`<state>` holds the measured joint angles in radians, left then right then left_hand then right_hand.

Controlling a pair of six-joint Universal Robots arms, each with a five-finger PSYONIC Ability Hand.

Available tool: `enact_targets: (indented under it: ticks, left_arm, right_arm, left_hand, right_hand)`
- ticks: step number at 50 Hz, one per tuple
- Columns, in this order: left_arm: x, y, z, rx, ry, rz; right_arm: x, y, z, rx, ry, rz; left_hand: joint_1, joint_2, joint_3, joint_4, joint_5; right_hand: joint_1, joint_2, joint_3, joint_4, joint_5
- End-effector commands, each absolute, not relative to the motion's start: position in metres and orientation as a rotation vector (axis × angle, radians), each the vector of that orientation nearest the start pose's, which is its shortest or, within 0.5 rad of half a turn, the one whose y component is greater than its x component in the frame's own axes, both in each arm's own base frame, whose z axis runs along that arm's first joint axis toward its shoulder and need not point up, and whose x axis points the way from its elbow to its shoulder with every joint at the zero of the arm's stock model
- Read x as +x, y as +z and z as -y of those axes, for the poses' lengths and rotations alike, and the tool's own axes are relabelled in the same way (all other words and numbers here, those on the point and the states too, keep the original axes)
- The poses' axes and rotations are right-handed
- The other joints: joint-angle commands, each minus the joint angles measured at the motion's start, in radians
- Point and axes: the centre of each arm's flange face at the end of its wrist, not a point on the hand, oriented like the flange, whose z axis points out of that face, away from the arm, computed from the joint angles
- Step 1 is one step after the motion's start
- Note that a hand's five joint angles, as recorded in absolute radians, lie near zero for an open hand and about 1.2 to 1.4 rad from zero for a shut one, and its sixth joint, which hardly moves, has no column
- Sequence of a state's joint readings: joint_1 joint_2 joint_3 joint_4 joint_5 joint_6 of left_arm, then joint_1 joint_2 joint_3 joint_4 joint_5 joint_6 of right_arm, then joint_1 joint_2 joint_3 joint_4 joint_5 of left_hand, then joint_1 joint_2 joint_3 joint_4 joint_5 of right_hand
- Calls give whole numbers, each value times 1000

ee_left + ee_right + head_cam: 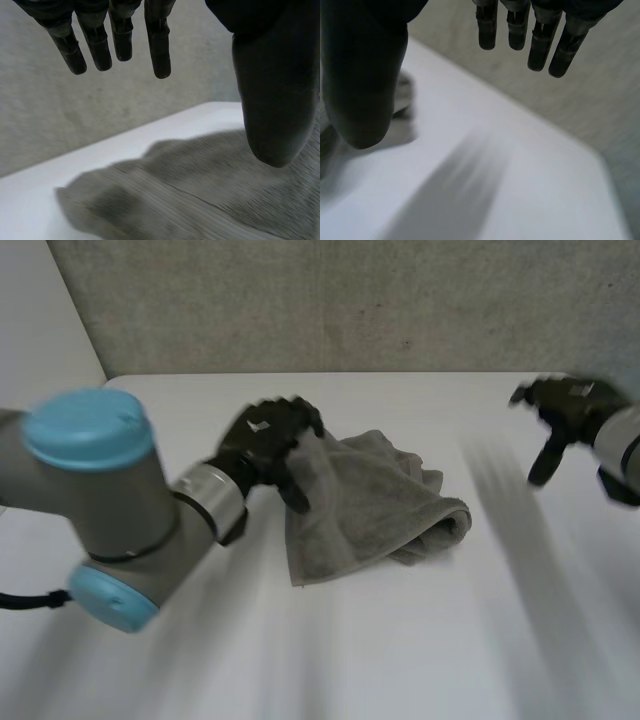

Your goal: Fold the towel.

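In the head view a white table (420, 660) runs back to a grey, rough-textured wall (350, 300). A grey towel (360, 505) lies near the middle of the table, already doubled over and slanted. Its thick, rolled fold faces the robot's right, and a flat corner points toward the near edge. It is almost as deep as it is wide, so the long axis is hard to fix. The left arm (110, 490) reaches in from the near left, and the left hand (262, 445) sits at the towel's far left corner, thumb pointing down over the cloth edge. Whether it touches the cloth cannot be told there. The right hand (565, 405) hangs above the table's far right side, well apart from the towel. In the left wrist view the fingers (159, 45) are straight and spread away from the thumb (275, 100). The hand is open and holds nothing, with the towel lying rumpled under the palm. In the right wrist view the fingers (540, 40) are straight too, and the thumb (362, 85) stands apart from them. This hand is also open with nothing in its grasp, above bare tabletop, and a grey bit of the towel shows just beside the thumb.
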<state>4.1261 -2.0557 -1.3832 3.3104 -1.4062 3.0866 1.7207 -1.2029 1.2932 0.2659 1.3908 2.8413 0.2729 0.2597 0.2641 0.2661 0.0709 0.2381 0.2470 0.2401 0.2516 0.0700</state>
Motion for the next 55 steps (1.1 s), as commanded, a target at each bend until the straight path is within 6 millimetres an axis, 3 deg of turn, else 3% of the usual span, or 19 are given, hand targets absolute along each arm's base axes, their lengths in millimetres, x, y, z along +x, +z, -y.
enact_targets:
  ticks: [1, 9, 19, 21, 22, 23, 24, 26, 30, 35, 37, 38, 40, 45, 47, 49, 55]
  left_arm:
    - [-366, 171, 242, -729, 1576, 1898]
    - [-387, 144, 233, -769, 1540, 1877]
    - [-403, 122, 226, -797, 1500, 1871]
    - [-405, 118, 227, -799, 1495, 1874]
    - [-405, 118, 227, -799, 1495, 1874]
    - [-405, 116, 227, -799, 1490, 1879]
    - [-405, 116, 227, -799, 1490, 1879]
    - [-406, 114, 228, -803, 1490, 1879]
    - [-403, 117, 230, -801, 1500, 1887]
    - [-385, 137, 251, -738, 1569, 1910]
    - [-355, 154, 277, -652, 1649, 1962]
    - [-354, 154, 277, -652, 1649, 1962]
    - [-329, 170, 293, -595, 1711, 1988]
    - [-307, 184, 302, -545, 1767, 2002]
    - [-284, 196, 310, -486, 1821, 2020]
    - [-275, 199, 313, -467, 1837, 2027]
    - [-254, 193, 315, -422, 1833, 2094]
  right_arm:
    - [208, 196, 307, -672, -1530, -2347]
    - [214, 169, 301, -624, -1479, -2327]
    - [213, 156, 299, -619, -1438, -2352]
    - [213, 155, 298, -619, -1431, -2354]
    - [213, 154, 297, -619, -1431, -2354]
    - [213, 154, 298, -619, -1436, -2353]
    - [213, 154, 298, -619, -1436, -2353]
    - [213, 154, 298, -619, -1440, -2351]
    - [213, 154, 299, -619, -1453, -2347]
    - [220, 152, 296, -644, -1452, -2327]
    - [224, 152, 295, -658, -1459, -2314]
    - [229, 152, 293, -674, -1468, -2300]
    - [233, 151, 291, -685, -1477, -2291]
    - [246, 152, 286, -722, -1485, -2266]
    - [253, 152, 285, -736, -1495, -2259]
    - [257, 153, 285, -745, -1501, -2252]
    - [270, 151, 283, -766, -1535, -2246]
  left_hand:
    - [-15, -2, -7, -9, 12]
    - [-12, 1, -4, -6, 15]
    - [93, 106, 102, 100, 121]
    - [432, 445, 440, 439, 459]
    - [434, 447, 443, 441, 461]
    - [716, 729, 725, 723, 743]
    - [719, 732, 727, 725, 746]
    - [1105, 1118, 1113, 1111, 1132]
    - [1123, 1137, 1132, 1130, 1151]
    - [1123, 1137, 1132, 1130, 1151]
    - [1123, 1137, 1132, 1130, 1151]
    - [1123, 1137, 1132, 1130, 1151]
    - [1123, 1137, 1132, 1130, 1151]
    - [1123, 1137, 1132, 1130, 1151]
    - [1123, 1137, 1132, 1130, 1151]
    - [1123, 1137, 1132, 1130, 1151]
    - [1123, 1137, 1132, 1130, 1151]
  right_hand:
    - [-27, -36, -29, -41, -34]
    - [61, 52, 59, 48, 55]
    - [61, 52, 59, 48, 55]
    - [61, 52, 59, 48, 55]
    - [61, 52, 59, 48, 55]
    - [61, 52, 59, 48, 55]
    - [61, 52, 59, 48, 55]
    - [61, 52, 59, 48, 55]
    - [64, 55, 62, 51, 58]
    - [79, 70, 77, 65, 72]
    - [85, 76, 83, 71, 78]
    - [88, 79, 86, 74, 81]
    - [88, 79, 86, 74, 81]
    - [88, 79, 86, 74, 81]
    - [88, 79, 86, 74, 81]
    - [88, 79, 86, 74, 81]
    - [85, 76, 83, 71, 78]
